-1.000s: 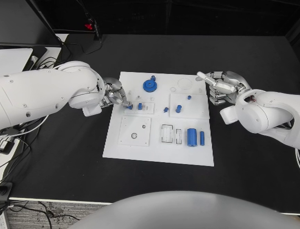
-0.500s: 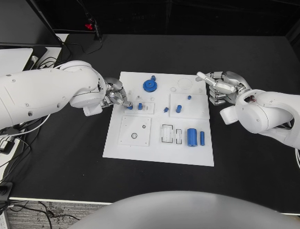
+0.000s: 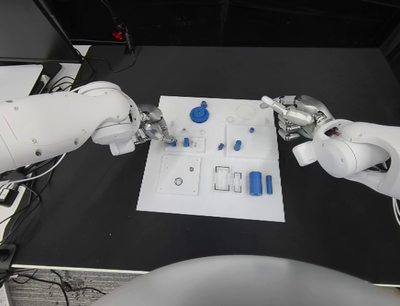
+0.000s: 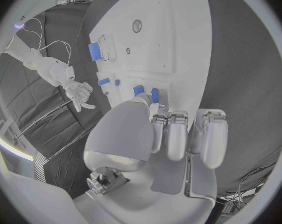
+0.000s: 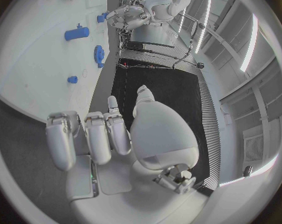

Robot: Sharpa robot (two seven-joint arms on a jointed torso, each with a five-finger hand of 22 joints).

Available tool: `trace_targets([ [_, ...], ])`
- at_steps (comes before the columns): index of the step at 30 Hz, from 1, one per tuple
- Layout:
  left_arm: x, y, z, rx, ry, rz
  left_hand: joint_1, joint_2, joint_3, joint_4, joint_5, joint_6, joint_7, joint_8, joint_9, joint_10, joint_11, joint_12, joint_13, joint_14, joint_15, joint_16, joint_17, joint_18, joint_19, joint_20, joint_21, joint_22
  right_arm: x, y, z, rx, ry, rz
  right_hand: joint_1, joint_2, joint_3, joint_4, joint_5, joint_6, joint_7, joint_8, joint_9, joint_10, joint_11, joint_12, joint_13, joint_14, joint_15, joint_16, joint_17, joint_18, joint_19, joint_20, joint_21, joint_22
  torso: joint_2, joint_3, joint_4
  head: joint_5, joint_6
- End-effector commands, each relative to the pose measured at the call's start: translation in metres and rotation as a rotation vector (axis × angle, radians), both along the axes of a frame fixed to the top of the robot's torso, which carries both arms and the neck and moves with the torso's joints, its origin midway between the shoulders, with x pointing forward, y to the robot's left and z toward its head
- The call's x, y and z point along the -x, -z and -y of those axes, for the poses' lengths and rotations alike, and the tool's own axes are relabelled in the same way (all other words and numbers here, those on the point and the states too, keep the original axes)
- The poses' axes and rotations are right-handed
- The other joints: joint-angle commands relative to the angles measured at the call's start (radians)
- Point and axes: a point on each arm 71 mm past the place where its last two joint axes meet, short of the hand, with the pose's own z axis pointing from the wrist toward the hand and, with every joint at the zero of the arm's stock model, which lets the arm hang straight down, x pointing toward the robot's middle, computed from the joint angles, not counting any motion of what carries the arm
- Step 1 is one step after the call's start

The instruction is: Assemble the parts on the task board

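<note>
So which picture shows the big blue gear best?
The head view: the blue gear sits in plain sight from above, near the far edge of the task board. The right wrist view shows it small and edge-on. In the left wrist view I cannot pick it out for sure.

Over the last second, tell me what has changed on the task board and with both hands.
Nothing has visibly changed. The left hand stays with its fingers at the small blue parts near the left edge of the task board. The right hand still hovers by the board's right edge, holding nothing. The blue gear and blue cylinder lie as before.
</note>
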Motion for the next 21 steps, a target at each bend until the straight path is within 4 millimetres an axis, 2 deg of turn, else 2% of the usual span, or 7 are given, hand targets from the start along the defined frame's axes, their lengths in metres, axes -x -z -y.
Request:
trace_targets([
  [1,0.0014,0.0023,-0.0012,0.001,-0.001,0.003,0.037,0.023,0.047,-0.039,0.006,0.002,-0.007,0.006,0.001,0.112,-0.002,-0.007,0.261,0.106,0.001,0.001,0.263,-0.014,0.104,-0.001,0.003,0.263,0.0002,-0.0009,-0.0009,-0.006,-0.008,0.003,0.001,0.006,-0.005,0.002,0.005,-0.004,0.047,0.004,-0.001,0.106,0.004,0.003,0.263,0.106,0.004,0.002,0.263,-0.007,0.109,0.004,0.003,0.263,0.000,0.0001,0.0012,-0.001,0.000],
  [21,-0.0006,0.0006,-0.0040,0.024,-0.017,0.032,0.039,0.021,0.049,-0.039,0.008,0.003,-0.007,0.006,0.001,0.112,-0.002,-0.007,0.261,0.106,0.001,0.001,0.263,-0.014,0.104,-0.001,0.003,0.263,0.0001,-0.0008,-0.0003,-0.005,-0.006,0.002,-0.001,0.007,-0.007,0.002,0.005,-0.004,0.047,0.005,-0.002,0.106,0.004,0.003,0.263,0.106,0.004,0.002,0.263,-0.007,0.109,0.004,0.003,0.263,0.001,0.0004,0.0003,0.003,0.000],
])
